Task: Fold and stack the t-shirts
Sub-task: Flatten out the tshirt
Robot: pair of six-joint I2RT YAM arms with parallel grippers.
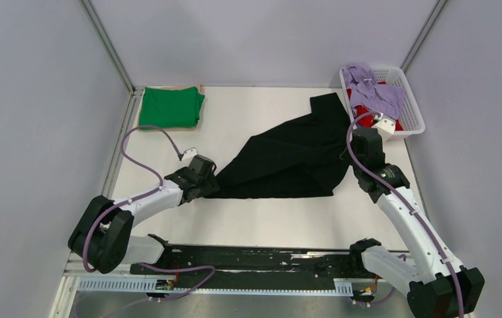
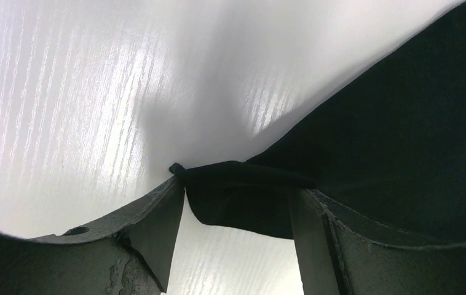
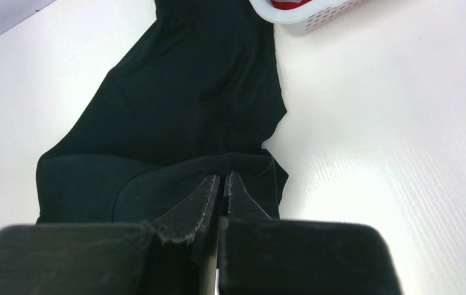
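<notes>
The black t-shirt (image 1: 295, 156) lies spread and rumpled across the middle of the table. My left gripper (image 1: 206, 184) is at its near-left corner; in the left wrist view (image 2: 238, 187) the jaws stand wide apart, with the corner of the black shirt (image 2: 402, 123) draped across the fingertips. My right gripper (image 1: 351, 154) is at the shirt's right edge; in the right wrist view (image 3: 224, 178) the jaws are pinched together on a fold of the black shirt (image 3: 181, 104). A bright green t-shirt (image 1: 170, 107) lies folded at the far left. The lavender t-shirt (image 1: 374, 89) and the red t-shirt (image 1: 361, 110) are in the basket.
The white lattice basket (image 1: 412, 120) stands at the far right corner, just beyond my right wrist; its corner also shows in the right wrist view (image 3: 316, 15). Grey walls close in the table on three sides. A black rail (image 1: 255, 258) runs along the near edge.
</notes>
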